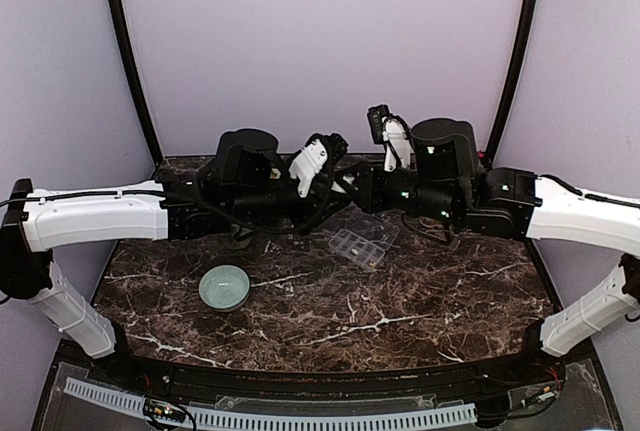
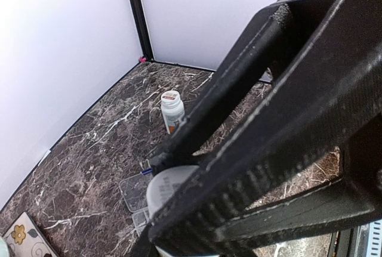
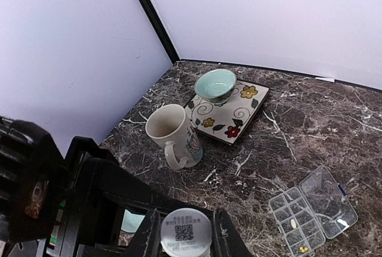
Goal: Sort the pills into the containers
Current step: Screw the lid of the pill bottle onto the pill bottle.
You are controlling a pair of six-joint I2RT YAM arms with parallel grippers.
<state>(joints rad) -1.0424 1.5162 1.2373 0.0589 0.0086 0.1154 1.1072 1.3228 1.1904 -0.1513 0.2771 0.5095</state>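
Sharing one pill bottle: left gripper clamps its body, right gripper pinches the cap (to unscrew, I judge); the open container lies at six o'clock.

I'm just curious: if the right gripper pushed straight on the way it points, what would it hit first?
The right gripper holds a white-capped bottle; past that, the left gripper, which holds the same bottle.

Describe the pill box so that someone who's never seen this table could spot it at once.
On the dark marble table, look near the middle, a little right of the round green bowl. The pill box lies there: flat, clear plastic, split into small compartments, lid open, unlike the bowl or the mug.
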